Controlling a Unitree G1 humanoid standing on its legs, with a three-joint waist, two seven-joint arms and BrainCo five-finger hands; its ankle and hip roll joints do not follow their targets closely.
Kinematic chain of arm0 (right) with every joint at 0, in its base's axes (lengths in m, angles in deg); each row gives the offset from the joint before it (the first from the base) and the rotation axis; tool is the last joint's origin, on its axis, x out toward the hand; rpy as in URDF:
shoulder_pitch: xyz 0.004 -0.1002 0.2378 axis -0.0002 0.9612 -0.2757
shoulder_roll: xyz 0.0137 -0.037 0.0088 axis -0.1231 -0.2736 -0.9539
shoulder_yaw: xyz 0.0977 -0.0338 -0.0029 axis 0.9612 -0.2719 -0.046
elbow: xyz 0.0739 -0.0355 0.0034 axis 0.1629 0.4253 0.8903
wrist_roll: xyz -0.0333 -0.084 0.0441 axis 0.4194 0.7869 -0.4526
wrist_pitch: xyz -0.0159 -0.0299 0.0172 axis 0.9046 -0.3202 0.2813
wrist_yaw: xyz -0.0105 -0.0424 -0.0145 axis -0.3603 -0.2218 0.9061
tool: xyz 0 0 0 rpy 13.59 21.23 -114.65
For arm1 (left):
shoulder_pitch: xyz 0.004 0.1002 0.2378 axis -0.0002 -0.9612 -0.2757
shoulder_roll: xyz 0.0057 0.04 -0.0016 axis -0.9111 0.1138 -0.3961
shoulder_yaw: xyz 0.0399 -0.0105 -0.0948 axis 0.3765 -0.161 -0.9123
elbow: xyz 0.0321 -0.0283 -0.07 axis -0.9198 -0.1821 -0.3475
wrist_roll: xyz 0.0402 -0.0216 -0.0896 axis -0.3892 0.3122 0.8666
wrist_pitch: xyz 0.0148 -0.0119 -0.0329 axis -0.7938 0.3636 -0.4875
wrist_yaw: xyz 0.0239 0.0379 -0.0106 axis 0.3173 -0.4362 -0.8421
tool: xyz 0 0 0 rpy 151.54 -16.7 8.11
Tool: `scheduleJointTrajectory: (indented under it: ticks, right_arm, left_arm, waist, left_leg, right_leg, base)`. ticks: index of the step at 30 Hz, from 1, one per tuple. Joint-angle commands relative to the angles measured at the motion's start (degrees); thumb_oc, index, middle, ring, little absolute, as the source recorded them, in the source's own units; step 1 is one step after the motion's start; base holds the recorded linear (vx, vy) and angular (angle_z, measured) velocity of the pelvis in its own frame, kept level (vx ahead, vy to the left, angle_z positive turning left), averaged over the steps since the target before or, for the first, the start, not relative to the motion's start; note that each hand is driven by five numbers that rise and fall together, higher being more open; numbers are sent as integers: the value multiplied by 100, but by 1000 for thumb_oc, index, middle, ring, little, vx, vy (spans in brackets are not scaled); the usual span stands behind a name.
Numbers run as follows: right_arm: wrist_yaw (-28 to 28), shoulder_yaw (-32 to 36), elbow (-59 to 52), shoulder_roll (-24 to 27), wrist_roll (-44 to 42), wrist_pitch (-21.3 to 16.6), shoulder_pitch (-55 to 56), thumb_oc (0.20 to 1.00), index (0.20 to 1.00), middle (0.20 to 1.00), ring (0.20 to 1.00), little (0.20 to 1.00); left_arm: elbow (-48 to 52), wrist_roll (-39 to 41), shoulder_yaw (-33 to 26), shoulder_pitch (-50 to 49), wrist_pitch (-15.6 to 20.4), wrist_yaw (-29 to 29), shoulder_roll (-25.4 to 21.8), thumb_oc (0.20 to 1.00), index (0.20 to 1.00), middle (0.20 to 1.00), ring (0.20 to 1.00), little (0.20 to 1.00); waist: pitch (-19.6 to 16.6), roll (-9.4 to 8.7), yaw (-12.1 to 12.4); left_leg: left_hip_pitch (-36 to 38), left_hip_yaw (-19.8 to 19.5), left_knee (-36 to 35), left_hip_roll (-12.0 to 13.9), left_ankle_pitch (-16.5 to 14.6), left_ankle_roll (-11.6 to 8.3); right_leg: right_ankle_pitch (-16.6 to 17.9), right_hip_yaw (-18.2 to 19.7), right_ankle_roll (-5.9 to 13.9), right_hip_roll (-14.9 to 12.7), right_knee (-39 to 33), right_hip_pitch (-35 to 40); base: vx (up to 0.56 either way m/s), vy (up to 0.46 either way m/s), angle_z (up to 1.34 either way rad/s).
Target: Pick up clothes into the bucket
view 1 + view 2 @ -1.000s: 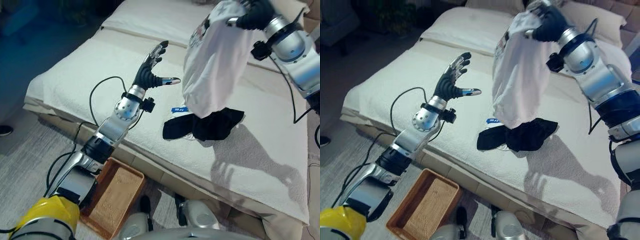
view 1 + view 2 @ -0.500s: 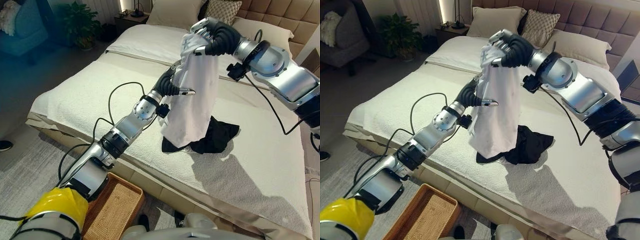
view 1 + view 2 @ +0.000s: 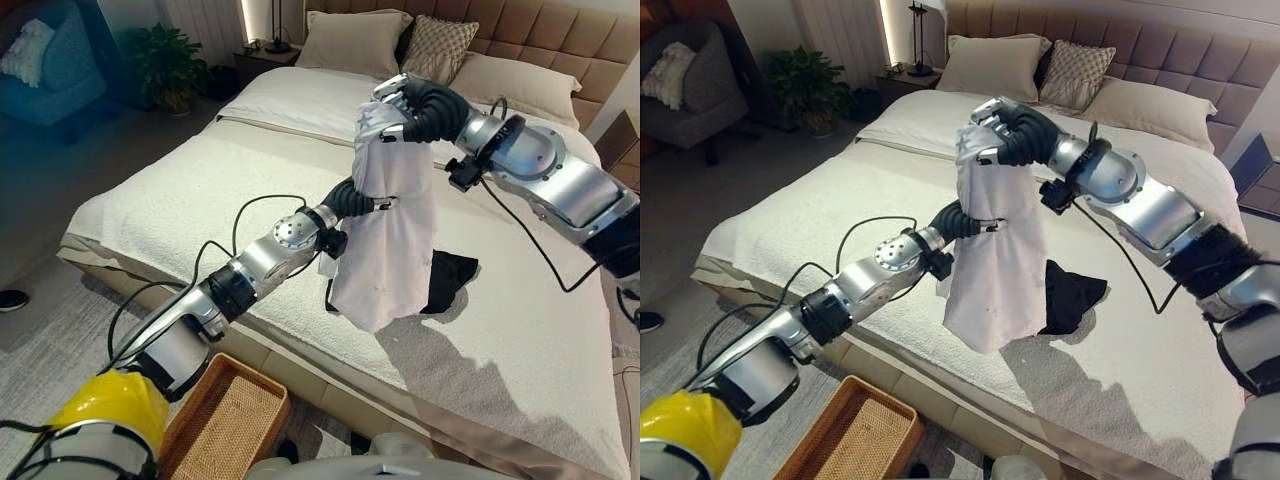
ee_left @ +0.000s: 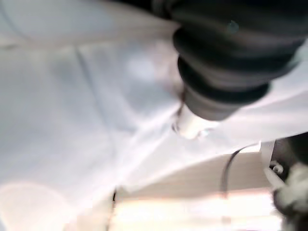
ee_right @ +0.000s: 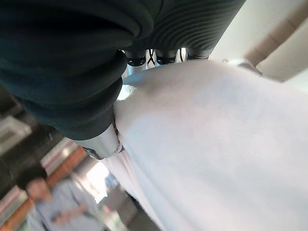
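The right hand was raised above the bed, its fingers curled round the top of a white shirt. In the right wrist view the cloth bunched under the dark ribbed cover, with the thumb pressed against it. The shirt hung straight down from that grip, its lower edge clear of the bedcover near the bed's near edge.

The left hand reached in at about the shirt's mid-height, touching the cloth on its left side. A silver fingertip showed against the fabric, and the rest of the fingers were hidden by the shirt, so I could not tell whether they were spread or closed on it. The left wrist view showed the ribbed cover close against white cloth.

Behind and to the right of the hanging shirt, a black garment lay crumpled on the bed, partly covered from view by the white cloth.

A wicker basket stood on the floor beside the bed, below the left arm and well apart from the shirt.

Pillows lay at the head of the bed, a plant stood in the corner, and a person showed in the right wrist view.
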Motion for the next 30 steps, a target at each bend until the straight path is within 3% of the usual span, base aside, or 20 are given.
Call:
scheduleJointTrajectory:
  ticks: [1,2,5,7,8,9,10,11,13,14,16,17,18,20,25,30]
  right_arm:
    - [-470,1117,-179,234,-369,-445,499,555,555,555,555,555]
    - [-580,1494,-204,245,-369,-462,862,1000,1000,1000,1000,1000]
    - [-772,2233,-237,88,-371,-503,1572,1000,1000,1000,1000,1000]
    - [-970,3331,-287,-654,-476,-567,2814,1000,1000,1000,1000,1000]
    - [-974,3354,-312,-664,-468,-559,2850,1000,1000,1000,1000,1000]
    - [-1087,3957,-319,-1203,-315,-586,3575,1000,1000,1000,1000,1000]
    - [-1093,3971,-349,-1218,-304,-575,3611,1000,1000,1000,1000,1000]
    - [-1173,4463,-316,-1799,26,-606,4301,1000,1000,1000,1000,1000]
    - [-1185,4591,-316,-1999,150,-599,4525,1000,1000,1000,1000,1000]
    - [-1211,5011,-134,-2635,354,-674,5209,1000,1000,1000,1000,1000]
    - [-1186,5181,255,-3093,579,-642,5725,1000,1000,1000,1000,1000]
    - [-1180,5169,257,-3094,577,-647,5732,1000,1000,1000,1000,1000]
    - [-1231,5373,842,-3387,868,-584,6105,1000,1000,1000,1000,1000]
    - [-1263,5426,1346,-3540,1091,-549,6295,1000,1000,1000,1000,1000]
    - [-1161,5325,2911,-3857,1380,-391,6617,1000,1000,1000,1000,1000]
    - [-1058,5055,4045,-3906,1756,-287,6592,1000,1000,1000,1000,1000]
  left_arm:
    - [175,192,-329,-251,232,5,-335,200,200,200,200,200]
    - [322,168,-508,-412,233,32,-515,200,200,200,200,200]
    - [522,119,-864,-713,258,111,-788,200,200,200,200,200]
    - [909,-27,-1595,-1379,286,237,-1127,200,200,200,200,200]
    - [922,-30,-1587,-1390,281,241,-1134,200,200,200,200,200]
    - [1248,-286,-2219,-1852,340,306,-1377,200,200,200,200,200]
    - [1271,-291,-2218,-1877,332,310,-1387,200,200,200,200,200]
    - [1653,-533,-2893,-2457,419,327,-1474,200,200,200,200,200]
    - [1811,-560,-3170,-2733,463,345,-1473,200,200,200,200,200]
    - [2259,-555,-4016,-3416,615,355,-1331,200,200,200,200,200]
    - [2706,-523,-4640,-3927,738,340,-1155,200,200,200,200,200]
    - [2730,-525,-4656,-3959,729,342,-1157,200,200,200,200,200]
    - [3161,-451,-5257,-4274,915,354,-1078,200,200,200,200,200]
    - [3366,-355,-5647,-4419,1098,403,-990,200,200,200,200,200]
    - [3726,-169,-6333,-4724,1375,485,-619,200,200,200,200,200]
    - [3698,-314,-6579,-5057,1446,538,-464,200,200,200,200,200]
  waist:
    - [-291,-214,35]
    - [-270,-192,43]
    - [-238,-178,76]
    - [-204,-151,133]
    - [-211,-160,138]
    - [-187,-125,163]
    - [-199,-134,165]
    - [-175,-99,190]
    - [-184,-100,192]
    - [-153,-77,215]
    - [-154,-57,207]
    - [-164,-60,198]
    - [-145,-47,213]
    - [-143,-45,218]
    - [-122,-52,281]
    - [8,-38,359]
  left_leg:
    - [-216,-142,271,191,-271,-362]
    - [-218,-158,274,185,-275,-353]
    - [-222,-170,287,180,-290,-340]
    - [-235,-183,307,167,-313,-314]
    - [-234,-184,309,166,-315,-315]
    - [-250,-197,312,159,-326,-293]
    - [-247,-197,313,158,-329,-293]
    - [-248,-207,298,149,-344,-273]
    - [-246,-206,293,143,-351,-267]
    - [-259,-217,289,126,-365,-244]
    - [-267,-233,271,117,-376,-235]
    - [-265,-234,270,117,-378,-235]
    - [-278,-261,246,93,-383,-228]
    - [-286,-274,240,75,-396,-226]
    - [-305,-295,270,30,-445,-220]
    - [-425,-334,413,-37,-489,-201]
  right_leg:
    - [-74,-172,497,-471,-113,222]
    - [-77,-182,497,-479,-113,225]
    - [-90,-194,493,-486,-111,240]
    - [-109,-209,484,-496,-111,243]
    - [-111,-211,484,-497,-111,246]
    - [-126,-220,477,-499,-113,240]
    - [-129,-221,477,-499,-112,244]
    - [-141,-236,474,-509,-136,254]
    - [-145,-237,474,-510,-146,259]
    - [-154,-230,467,-519,-157,242]
    - [-166,-240,465,-533,-166,236]
    - [-169,-241,466,-533,-165,239]
    - [-170,-250,464,-549,-167,227]
    - [-169,-261,471,-563,-170,222]
    - [-146,-269,489,-596,-200,222]
    - [-139,-249,497,-634,-124,142]
  base:
    - [0,0,0]
    - [-1,1,5]
    - [5,6,8]
    - [0,0,0]
    - [0,0,0]
    - [0,0,0]
    - [30,12,2]
    - [0,0,0]
    - [21,11,9]
    - [20,20,8]
    - [8,12,2]
    - [11,23,7]
    - [9,17,7]
    - [7,12,2]
    - [6,7,5]
    - [-29,12,0]
